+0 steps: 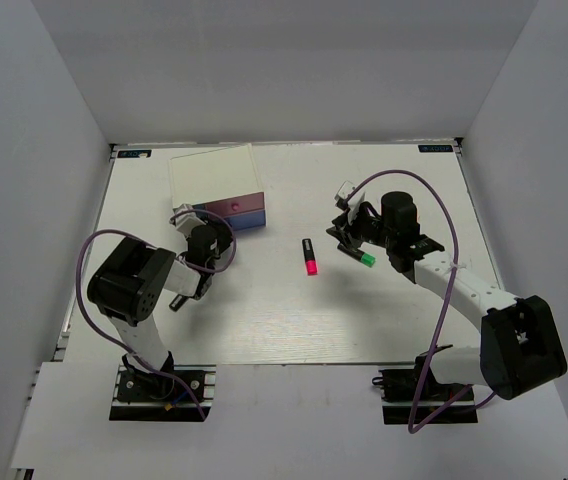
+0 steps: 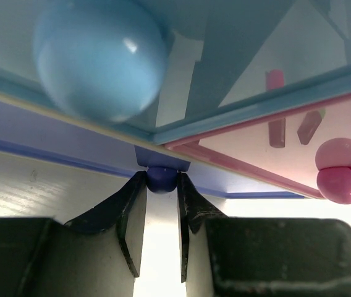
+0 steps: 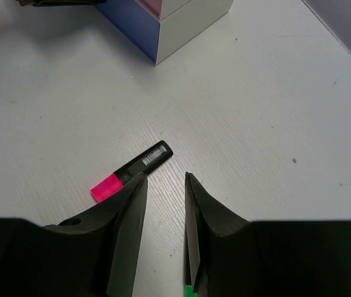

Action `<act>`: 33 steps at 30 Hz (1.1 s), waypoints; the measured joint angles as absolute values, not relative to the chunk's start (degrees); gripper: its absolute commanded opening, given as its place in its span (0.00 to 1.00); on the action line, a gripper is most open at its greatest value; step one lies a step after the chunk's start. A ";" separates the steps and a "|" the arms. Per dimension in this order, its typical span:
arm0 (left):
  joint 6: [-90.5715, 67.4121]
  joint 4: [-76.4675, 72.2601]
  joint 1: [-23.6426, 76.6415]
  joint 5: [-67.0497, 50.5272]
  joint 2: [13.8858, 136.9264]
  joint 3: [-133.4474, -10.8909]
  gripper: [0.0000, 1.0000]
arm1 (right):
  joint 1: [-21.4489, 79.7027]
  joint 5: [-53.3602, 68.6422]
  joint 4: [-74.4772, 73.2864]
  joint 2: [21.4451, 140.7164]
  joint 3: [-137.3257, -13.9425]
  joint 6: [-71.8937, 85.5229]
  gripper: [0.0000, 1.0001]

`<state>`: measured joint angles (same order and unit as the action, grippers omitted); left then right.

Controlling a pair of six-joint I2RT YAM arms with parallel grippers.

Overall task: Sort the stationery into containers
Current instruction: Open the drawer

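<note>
While left gripper (image 2: 161,185) pinches knob (image 2: 161,177) | pink highlighter (image 3: 132,171) apparently beyond right gripper (image 3: 165,179)

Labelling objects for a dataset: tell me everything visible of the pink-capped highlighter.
The pink-capped highlighter is short, with a black plastic-looking barrel bearing a white printed label and a bright pink cap on. It lies flat on the white table, cap toward the arms' bases, apart from the drawer box. Nothing touches it; the right pincer hovers near it.
</note>
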<state>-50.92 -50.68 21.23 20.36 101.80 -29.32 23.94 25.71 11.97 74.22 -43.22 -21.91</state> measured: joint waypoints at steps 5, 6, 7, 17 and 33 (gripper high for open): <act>-51.05 -52.53 21.21 19.68 101.10 -27.18 0.00 | 23.94 25.98 11.99 74.22 -43.22 -21.93 0.39; -51.05 -52.77 21.19 19.53 100.73 -26.59 0.00 | 23.94 26.06 11.99 74.22 -43.22 -21.96 0.40; -50.98 -52.84 21.17 19.31 100.25 -26.09 0.00 | 23.94 26.11 11.99 74.22 -43.22 -22.04 0.42; -49.25 -47.90 21.19 16.29 93.78 -22.24 0.00 | 23.94 27.07 11.94 74.54 -43.22 -22.48 0.50; -49.06 -33.12 21.23 13.37 79.22 -16.69 0.00 | 23.94 28.12 11.55 74.87 -43.22 -22.65 0.51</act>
<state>-49.06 -33.12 21.23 13.37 79.22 -16.69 23.94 28.12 11.55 74.87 -43.22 -22.65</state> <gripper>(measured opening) 0.329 0.507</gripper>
